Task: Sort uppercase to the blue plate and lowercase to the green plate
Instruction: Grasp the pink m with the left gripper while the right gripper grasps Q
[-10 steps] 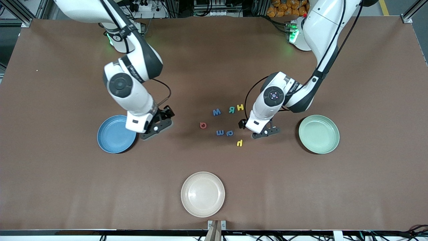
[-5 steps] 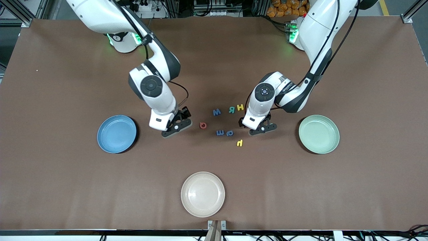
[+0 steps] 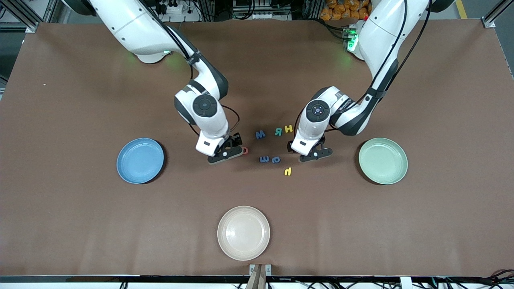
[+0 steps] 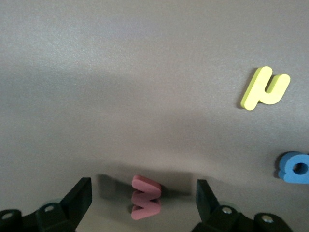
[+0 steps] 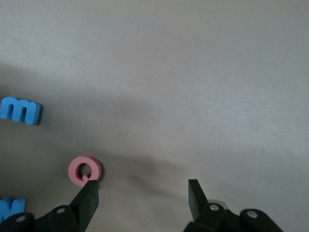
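Right gripper (image 3: 225, 154) has travelled from blue plate (image 3: 140, 160) to red Q (image 5: 85, 170), jaws open, Q just outside them. Left gripper (image 4: 144, 205) straddles red w (image 4: 145, 197), unclosed. All three plates empty; green plate (image 3: 382, 160) waits.

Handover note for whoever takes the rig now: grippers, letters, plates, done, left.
Left gripper: open, low at the table, fingers either side of the red w; not gripped.
Right gripper: open, low beside the red Q, which lies by one finger, not between them.
Other letters lie loose mid-table: blue W, teal R, yellow H, blue m, blue g, yellow h.
Blue plate and green plate hold no letters, nor does the beige plate.
Done: nothing sorted.
Left: all eight letters.
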Available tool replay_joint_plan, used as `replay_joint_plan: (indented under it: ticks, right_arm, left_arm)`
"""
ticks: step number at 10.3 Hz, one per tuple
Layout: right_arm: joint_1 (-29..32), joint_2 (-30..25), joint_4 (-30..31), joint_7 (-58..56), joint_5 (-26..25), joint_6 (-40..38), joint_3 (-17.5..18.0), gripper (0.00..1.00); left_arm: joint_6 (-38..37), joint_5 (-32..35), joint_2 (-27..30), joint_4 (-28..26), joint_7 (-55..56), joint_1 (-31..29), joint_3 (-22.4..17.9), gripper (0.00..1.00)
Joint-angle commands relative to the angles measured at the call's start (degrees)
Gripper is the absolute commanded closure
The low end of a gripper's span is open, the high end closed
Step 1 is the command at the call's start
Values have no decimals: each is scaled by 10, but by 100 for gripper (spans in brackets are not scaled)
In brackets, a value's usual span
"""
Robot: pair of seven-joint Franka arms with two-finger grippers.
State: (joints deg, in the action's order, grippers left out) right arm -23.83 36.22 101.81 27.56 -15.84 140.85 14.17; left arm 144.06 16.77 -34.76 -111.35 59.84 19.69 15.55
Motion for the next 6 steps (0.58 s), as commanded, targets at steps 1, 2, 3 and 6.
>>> replay_joint_plan:
  ticks: [1, 2, 3, 6]
  right_arm:
    - [-16, 24, -33, 45, -33, -4, 2, 17]
    - [-19, 26, -36, 46, -47, -4, 4, 17]
    - [-22, 35, -48, 57, -52, -3, 12, 17]
    - [-31, 66, -70, 121, -117, -4, 24, 18]
  left_arm:
    - [16, 20, 1, -8, 27, 1, 1, 13]
    - [16, 20, 0, -8, 27, 1, 1, 16]
    - [16, 20, 1, -8, 27, 1, 1, 18]
    - [16, 20, 0, -9, 27, 1, 3, 29]
